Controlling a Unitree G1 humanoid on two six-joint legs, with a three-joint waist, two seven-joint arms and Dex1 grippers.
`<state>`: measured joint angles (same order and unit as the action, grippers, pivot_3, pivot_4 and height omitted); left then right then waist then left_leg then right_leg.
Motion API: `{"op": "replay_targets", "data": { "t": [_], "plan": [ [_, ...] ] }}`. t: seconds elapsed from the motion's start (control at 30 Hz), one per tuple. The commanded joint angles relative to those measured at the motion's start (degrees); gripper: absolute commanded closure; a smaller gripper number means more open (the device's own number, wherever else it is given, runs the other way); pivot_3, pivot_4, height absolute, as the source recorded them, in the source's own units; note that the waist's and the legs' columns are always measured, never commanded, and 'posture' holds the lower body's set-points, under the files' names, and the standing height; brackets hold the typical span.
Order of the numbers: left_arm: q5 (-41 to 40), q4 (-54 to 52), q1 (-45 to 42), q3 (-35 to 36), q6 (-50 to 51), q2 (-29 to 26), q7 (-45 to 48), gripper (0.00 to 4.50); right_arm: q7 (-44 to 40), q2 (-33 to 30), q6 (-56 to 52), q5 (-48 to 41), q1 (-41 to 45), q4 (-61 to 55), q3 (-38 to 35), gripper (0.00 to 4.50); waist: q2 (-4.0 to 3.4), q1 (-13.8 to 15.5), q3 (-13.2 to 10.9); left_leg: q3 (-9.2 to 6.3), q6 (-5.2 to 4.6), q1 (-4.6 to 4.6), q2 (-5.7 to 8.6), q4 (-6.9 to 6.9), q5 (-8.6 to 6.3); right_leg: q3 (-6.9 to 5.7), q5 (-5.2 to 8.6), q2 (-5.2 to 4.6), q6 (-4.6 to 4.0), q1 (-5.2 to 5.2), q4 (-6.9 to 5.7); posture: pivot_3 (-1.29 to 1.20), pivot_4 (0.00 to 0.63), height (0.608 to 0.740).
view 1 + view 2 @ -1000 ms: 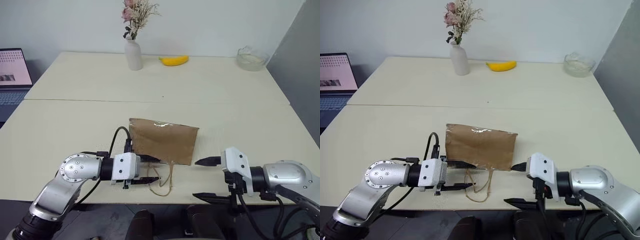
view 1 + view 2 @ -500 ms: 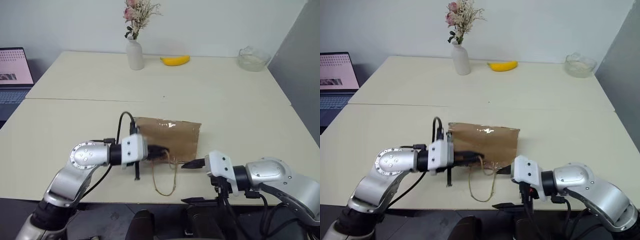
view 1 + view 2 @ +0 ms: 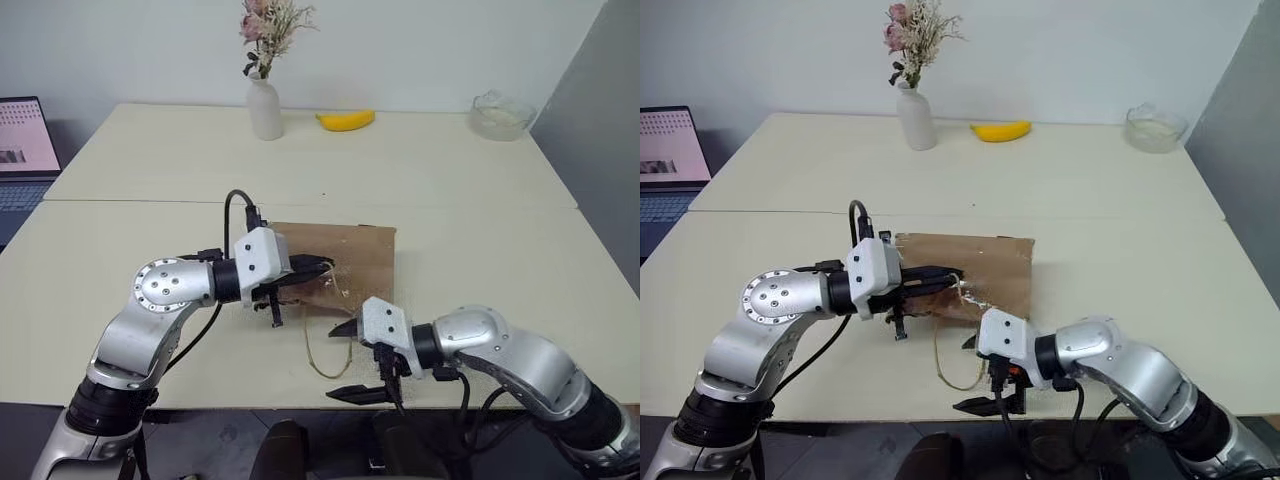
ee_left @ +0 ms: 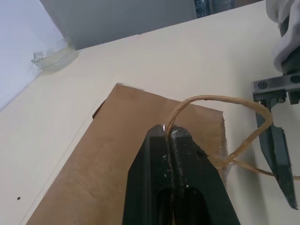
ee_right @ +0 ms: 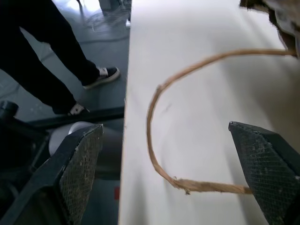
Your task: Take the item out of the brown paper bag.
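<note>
The brown paper bag [image 3: 352,258] lies flat on the cream table [image 3: 480,250], its mouth toward me. My left gripper [image 3: 326,268] is shut on one tan cord handle [image 4: 220,99] at the bag's mouth, holding that edge slightly raised. The other handle [image 3: 318,352] loops loosely over the table toward the front edge. My right gripper [image 3: 347,361] stands open just in front of the bag's mouth, its fingers straddling that loose loop [image 5: 152,117] without touching it. The item is hidden.
At the back stand a white vase of dried flowers [image 3: 265,108], a banana [image 3: 346,120] and a glass bowl [image 3: 498,116]. A laptop [image 3: 25,140] sits at the far left. Beyond the table's front edge a person's leg and shoe [image 5: 105,75] stand on the floor.
My left gripper closed on the cord handle and rose, lifting the bag's near edge. My right gripper, still open, slid left to the loose handle loop.
</note>
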<state>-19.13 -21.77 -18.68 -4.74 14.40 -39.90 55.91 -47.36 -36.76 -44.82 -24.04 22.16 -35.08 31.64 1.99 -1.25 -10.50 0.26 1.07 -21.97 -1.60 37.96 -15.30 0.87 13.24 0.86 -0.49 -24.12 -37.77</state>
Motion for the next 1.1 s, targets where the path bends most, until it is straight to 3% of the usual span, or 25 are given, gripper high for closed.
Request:
{"op": "replay_targets", "data": {
  "t": [0.03,0.13,0.47,0.8,1.0,1.1],
  "plan": [
    [-0.2,-1.9,0.1,1.2,-1.0,-0.4,0.0,4.5,-1.0,0.9,2.4,2.7,0.8,0.2,2.2,0.18,0.0,0.0,0.0,-0.01,0.0,0.01,0.0,0.0,0.0,-0.01,0.0,0.0,0.0,0.0,0.0,0.0,0.15,0.74],
    [-0.2,-1.7,0.1,1.2,-1.1,-0.5,-0.1,4.5,-0.7,2.4,3.0,4.6,0.9,2.4,3.5,0.89,0.0,-0.1,0.0,-0.03,0.0,0.02,-0.03,-0.01,0.0,-0.03,0.0,0.01,0.0,0.0,-0.02,0.0,0.15,0.74],
    [-1.2,1.2,-4.8,2.4,1.8,1.4,-2.8,4.5,-0.5,3.1,5.1,11.9,0.6,8.3,5.4,4.42,0.0,-0.1,0.0,-0.02,0.0,0.02,0.0,0.0,0.0,-0.02,0.0,0.02,0.0,0.0,-0.05,0.0,0.15,0.74],
    [-1.7,9.5,-17.3,5.5,8.3,6.6,-10.9,4.5,-0.5,0.4,11.4,21.9,-0.9,12.2,7.9,4.47,0.04,-0.3,0.0,-0.04,0.01,0.04,0.04,0.03,0.01,-0.03,-0.01,0.04,0.02,0.03,-0.11,0.0,0.15,0.74],
    [-4.0,5.3,-13.1,4.4,10.8,5.6,-7.9,4.5,-0.3,0.1,16.4,20.7,-3.0,7.5,2.1,4.47,0.04,-0.2,0.0,-0.01,0.01,0.05,0.03,0.02,0.01,0.02,-0.01,0.01,0.02,0.02,-0.11,0.0,0.15,0.74],
    [-5.6,2.0,-10.3,3.9,13.0,5.5,-7.2,4.5,0.4,-0.5,16.4,18.5,-5.2,4.3,-3.7,3.87,0.04,-0.2,0.0,0.0,0.02,0.0,0.03,0.02,0.01,0.02,-0.01,-0.03,0.02,-0.01,-0.09,0.0,0.15,0.74]
  ]
}}
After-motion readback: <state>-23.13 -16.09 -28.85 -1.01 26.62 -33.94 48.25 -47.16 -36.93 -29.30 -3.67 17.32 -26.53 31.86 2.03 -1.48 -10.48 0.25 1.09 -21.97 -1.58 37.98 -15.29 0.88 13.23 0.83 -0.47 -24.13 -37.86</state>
